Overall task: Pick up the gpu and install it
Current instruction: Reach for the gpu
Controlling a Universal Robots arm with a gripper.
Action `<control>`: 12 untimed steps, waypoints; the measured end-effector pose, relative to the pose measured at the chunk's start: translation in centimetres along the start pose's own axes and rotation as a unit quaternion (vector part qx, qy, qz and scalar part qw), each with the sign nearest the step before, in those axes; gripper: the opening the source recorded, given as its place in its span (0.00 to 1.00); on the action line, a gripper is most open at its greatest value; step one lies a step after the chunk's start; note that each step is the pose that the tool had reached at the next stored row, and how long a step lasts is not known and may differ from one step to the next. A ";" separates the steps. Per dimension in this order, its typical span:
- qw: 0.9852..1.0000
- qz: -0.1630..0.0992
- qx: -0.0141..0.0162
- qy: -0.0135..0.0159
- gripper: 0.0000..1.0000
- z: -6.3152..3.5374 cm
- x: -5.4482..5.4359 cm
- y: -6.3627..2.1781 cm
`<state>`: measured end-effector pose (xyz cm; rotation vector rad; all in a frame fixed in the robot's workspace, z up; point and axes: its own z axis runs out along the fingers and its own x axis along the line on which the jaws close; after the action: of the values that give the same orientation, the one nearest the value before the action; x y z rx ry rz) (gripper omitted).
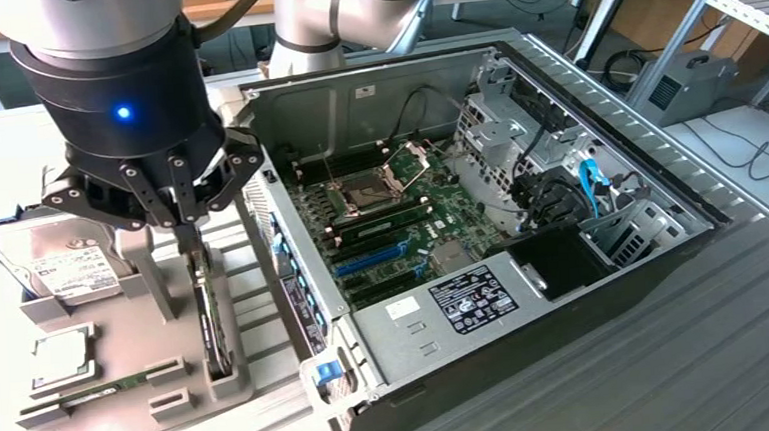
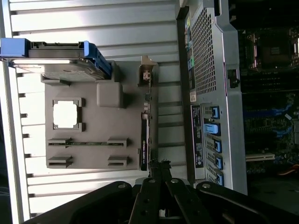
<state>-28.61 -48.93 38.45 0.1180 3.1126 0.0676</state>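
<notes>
The gpu [image 1: 211,326] is a thin black card standing on edge in a slot of the grey parts holder [image 1: 112,342], beside the open computer case [image 1: 492,219]. In the wrist view the gpu [image 2: 144,140] appears as a narrow dark strip with its silver bracket [image 2: 145,74] at the far end. My gripper [image 1: 182,224] hangs just above the card's end that lies nearer to the exterior camera. Its fingers are pinched together, and nothing shows between them. The fingertips [image 2: 159,164] sit close beside the card's near end; I cannot tell whether they touch it.
A silver hard drive [image 1: 74,267] with a white label sits in the holder toward the exterior view's left. A cpu [image 1: 62,357] and a green memory stick [image 1: 95,390] lie in other slots. The motherboard [image 1: 385,225] is exposed inside the case, with blue connectors [image 2: 215,140] on the case's back panel.
</notes>
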 end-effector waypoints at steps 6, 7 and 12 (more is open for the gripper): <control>1.000 0.000 0.000 0.000 0.11 0.00 0.0 -0.26; 1.000 0.000 0.000 0.000 0.11 0.00 0.0 -0.26; 1.000 0.000 0.000 0.000 0.11 0.00 0.0 -0.27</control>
<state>-28.61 -49.20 38.44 0.1180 3.1125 0.0677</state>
